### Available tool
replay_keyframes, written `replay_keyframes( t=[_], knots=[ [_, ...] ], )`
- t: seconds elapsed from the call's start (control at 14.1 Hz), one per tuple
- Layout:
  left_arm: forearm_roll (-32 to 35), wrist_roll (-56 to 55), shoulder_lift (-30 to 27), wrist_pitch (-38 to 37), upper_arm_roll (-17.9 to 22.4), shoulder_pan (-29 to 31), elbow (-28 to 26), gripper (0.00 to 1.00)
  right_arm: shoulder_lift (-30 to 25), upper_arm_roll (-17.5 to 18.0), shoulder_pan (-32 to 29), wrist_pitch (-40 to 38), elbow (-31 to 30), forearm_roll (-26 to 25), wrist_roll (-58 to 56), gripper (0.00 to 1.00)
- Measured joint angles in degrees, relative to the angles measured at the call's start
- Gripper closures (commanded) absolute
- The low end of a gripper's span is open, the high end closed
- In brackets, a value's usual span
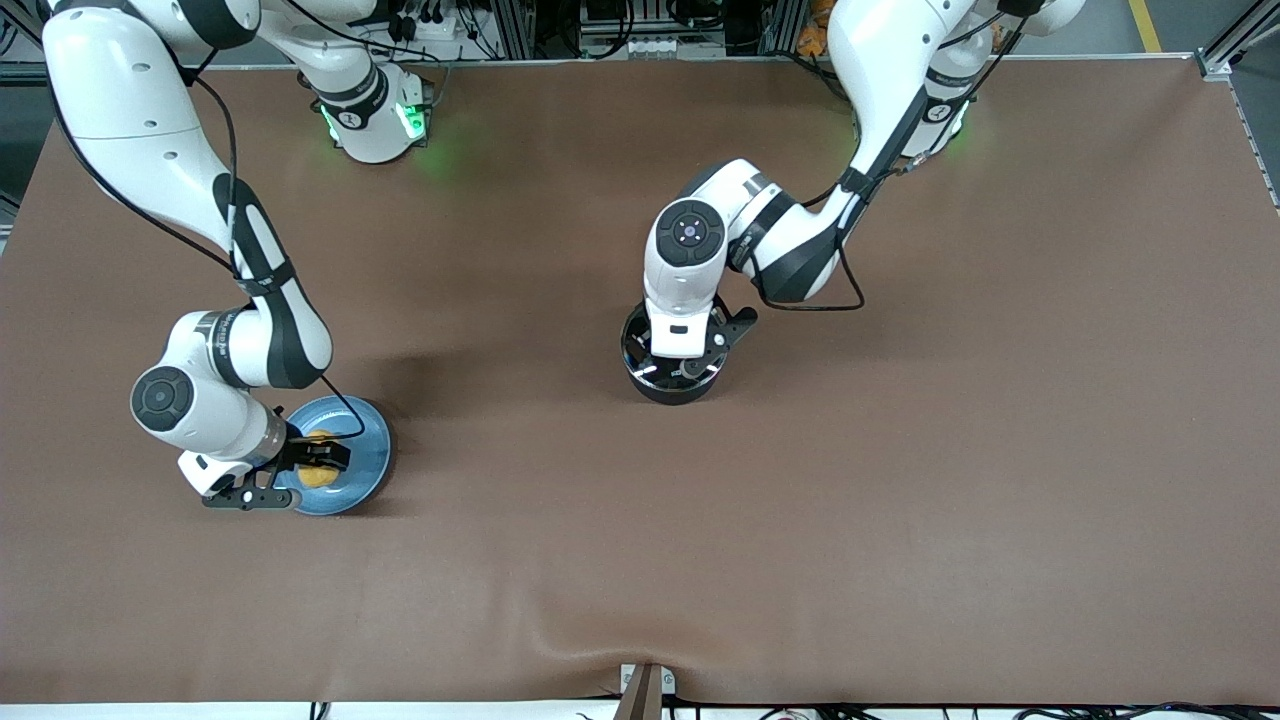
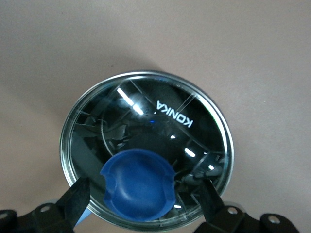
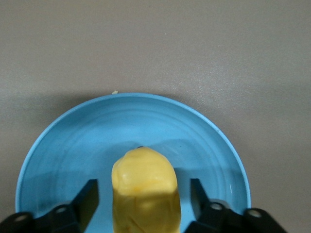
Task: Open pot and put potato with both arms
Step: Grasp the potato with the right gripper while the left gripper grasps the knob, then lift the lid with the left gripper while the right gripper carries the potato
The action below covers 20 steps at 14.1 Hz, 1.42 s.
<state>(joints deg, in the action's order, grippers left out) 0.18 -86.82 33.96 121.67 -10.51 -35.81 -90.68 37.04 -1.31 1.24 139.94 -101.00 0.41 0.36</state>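
Note:
The black pot (image 1: 672, 392) stands mid-table with its glass lid (image 2: 146, 121) on; its long handle is hidden under the arm. My left gripper (image 1: 680, 365) is right above the lid. In the left wrist view the left gripper (image 2: 143, 199) is open, one finger on each side of the blue knob (image 2: 138, 184), with gaps. The yellow potato (image 1: 316, 474) lies on a light-blue plate (image 1: 365, 450) toward the right arm's end. My right gripper (image 1: 320, 460) is down over it. In the right wrist view the right gripper (image 3: 145, 201) is open around the potato (image 3: 145, 189), not touching.
The brown table mat (image 1: 900, 480) spreads wide around both things. The light-blue plate (image 3: 73, 141) is flat with a low rim. A small bracket (image 1: 645, 685) sits at the table edge nearest the front camera.

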Motion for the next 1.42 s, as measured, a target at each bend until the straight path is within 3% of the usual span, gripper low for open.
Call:
replay_keyframes(
  t=[0.14,0.28,0.42,0.57,0.64,1.06,1.42],
  knots=[
    [0.01,0.00,-0.01,0.01,0.01,-0.12,-0.02,0.06,0.00,0.04,0.00,0.00,0.02,0.01,0.00,0.98],
    [0.03,0.00,-0.01,0.01,0.07,-0.12,-0.07,0.16,-0.03,0.17,0.02,-0.06,0.18,0.01,0.00,1.00],
    [0.05,0.00,0.00,0.01,0.19,-0.12,-0.38,0.45,-0.43,0.37,0.08,-1.37,0.67,0.01,0.00,1.00],
    [0.05,0.00,0.01,0.04,0.21,-0.11,-0.60,0.93,-2.02,0.50,0.17,-4.74,1.75,0.01,0.00,1.00],
    [0.06,0.00,-0.01,0.17,0.22,-0.10,-0.58,1.00,-3.51,0.54,0.18,-6.58,2.29,0.02,0.00,1.00],
    [0.16,0.01,-1.81,0.13,0.61,0.44,0.27,1.00,-16.96,0.60,0.21,-17.16,3.02,0.02,-0.03,1.00],
    [0.55,7.05,-11.92,-7.37,1.13,6.15,0.71,1.00,-26.35,1.69,0.58,-27.42,5.38,0.05,-0.11,1.00]
  ],
)
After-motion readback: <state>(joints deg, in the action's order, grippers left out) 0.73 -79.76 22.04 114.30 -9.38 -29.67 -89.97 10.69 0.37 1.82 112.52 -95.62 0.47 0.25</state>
